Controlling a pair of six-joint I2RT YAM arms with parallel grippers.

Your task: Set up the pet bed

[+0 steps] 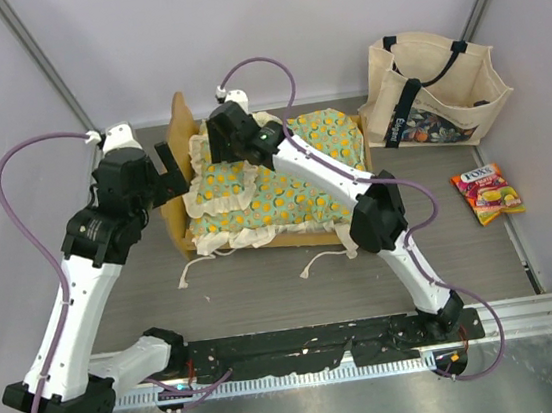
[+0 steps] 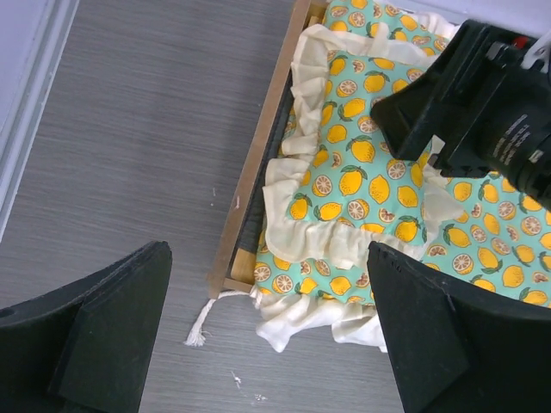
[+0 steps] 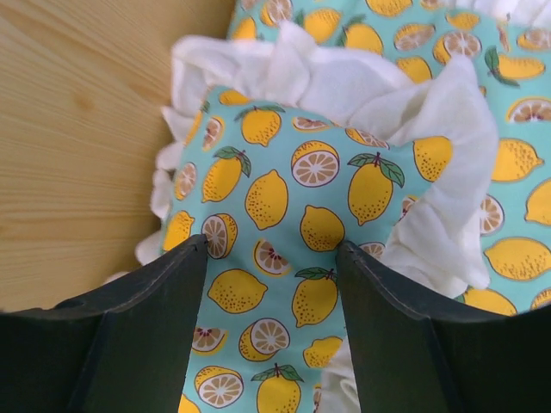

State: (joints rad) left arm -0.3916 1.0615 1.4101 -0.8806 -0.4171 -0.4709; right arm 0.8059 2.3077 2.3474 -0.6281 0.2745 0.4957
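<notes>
**Both sets of jaws open, nothing held**

Right gripper [image 3: 271, 245]: I see the jaws spread wide, tips down on the pillow [image 3: 293, 206], one either side of its lemon print. The fabric between them lies flat, not pinched, so I read it as released. Headboard [image 3: 77, 129] wood is just beside the pillow's ruffle in that wrist view.

Left gripper [image 2: 267, 249]: jaws fully apart, nothing between them, touching nothing I can see. It hangs by the headboard end. One finger [image 2: 86, 335] sits over bare table [image 2: 129, 129], the other over the cushion [image 2: 499, 258]. The frame [image 2: 258, 172] edge runs up between them.

Bed [image 1: 260, 243]: mid-table, long side toward the arm bases, headboard at the left in the top view. The cushion lies inside the frame, its cream ruffle spilling over the near rail. The pillow lies on the cushion, against the headboard. Two ties [image 1: 195, 267] trail loose on the table in front of the near rail, one at each end.

Further out: tote [image 1: 431, 77] stands upright at the back right, near the bed's foot. Candy packet [image 1: 488, 191] lies flat on the table in front of the tote, well apart from the bed.
</notes>
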